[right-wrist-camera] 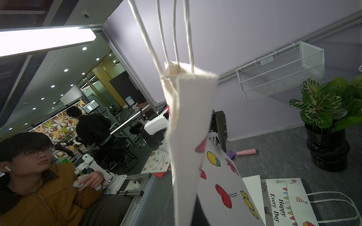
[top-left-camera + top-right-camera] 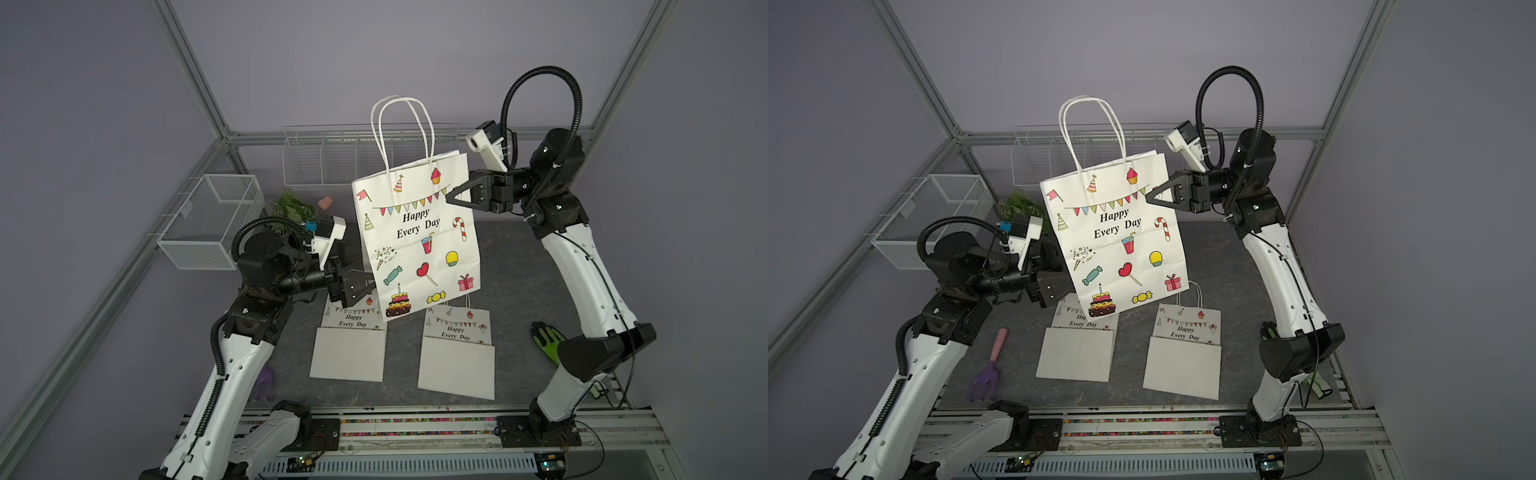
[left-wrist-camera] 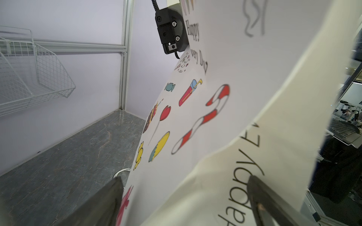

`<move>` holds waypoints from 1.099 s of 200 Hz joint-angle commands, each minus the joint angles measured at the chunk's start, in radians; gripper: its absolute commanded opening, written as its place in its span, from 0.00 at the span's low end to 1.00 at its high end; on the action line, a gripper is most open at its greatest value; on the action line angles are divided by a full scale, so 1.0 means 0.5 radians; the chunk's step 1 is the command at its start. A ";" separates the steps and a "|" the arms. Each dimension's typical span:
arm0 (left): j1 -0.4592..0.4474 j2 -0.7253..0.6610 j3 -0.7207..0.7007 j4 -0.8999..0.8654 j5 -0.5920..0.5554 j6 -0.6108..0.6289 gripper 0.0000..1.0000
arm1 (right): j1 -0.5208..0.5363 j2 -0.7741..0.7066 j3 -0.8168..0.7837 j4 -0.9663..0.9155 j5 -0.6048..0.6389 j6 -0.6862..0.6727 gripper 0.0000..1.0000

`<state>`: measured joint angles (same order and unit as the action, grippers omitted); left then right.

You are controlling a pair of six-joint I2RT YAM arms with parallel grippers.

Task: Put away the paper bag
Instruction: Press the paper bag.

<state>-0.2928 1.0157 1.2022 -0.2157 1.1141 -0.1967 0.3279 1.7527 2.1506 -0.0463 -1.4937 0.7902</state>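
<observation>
At centre frame, above the table [image 2: 519,266]: paper bag [image 2: 415,232] hangs upright, right gripper [image 2: 452,197] clamped on its upper right edge. Left gripper [image 2: 369,284] jaws apart at its lower left corner.

In both top views the raised paper bag [image 2: 415,232] covers the jaw tips of the left gripper [image 2: 362,285] at centre left and the top of a folded bag [image 2: 348,353] lying below it. There the left arm [image 2: 266,266] hides the pot of the plant [image 2: 291,210]. In the left wrist view the bag's nearest fold is blurred. In the right wrist view the handles [image 1: 188,39] run past the frame edge.
</observation>
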 commanded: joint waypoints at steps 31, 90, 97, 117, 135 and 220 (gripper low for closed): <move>-0.032 0.036 0.022 -0.156 -0.062 0.085 0.97 | -0.018 -0.005 0.037 0.063 0.017 0.047 0.07; -0.030 -0.249 0.341 -0.903 -1.105 0.238 1.00 | -0.202 -0.006 0.018 0.044 0.250 0.090 0.07; -0.030 -0.281 0.343 -0.922 -1.086 0.217 0.99 | -0.216 -0.013 0.000 0.025 0.293 0.071 0.07; -0.030 -0.318 0.324 -0.897 -0.932 0.098 0.97 | -0.236 -0.044 -0.002 -0.264 0.433 -0.185 0.07; -0.030 -0.316 0.271 -0.756 -0.731 -0.053 0.94 | -0.238 -0.071 0.009 -0.532 0.545 -0.405 0.07; -0.037 -0.072 -0.014 -0.182 -0.295 -0.494 0.97 | -0.235 -0.245 -0.107 -0.686 0.724 -0.600 0.07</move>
<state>-0.3061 0.9676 1.2358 -0.4362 0.8997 -0.3470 0.2092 1.6901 2.1254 -0.3889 -1.1622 0.5308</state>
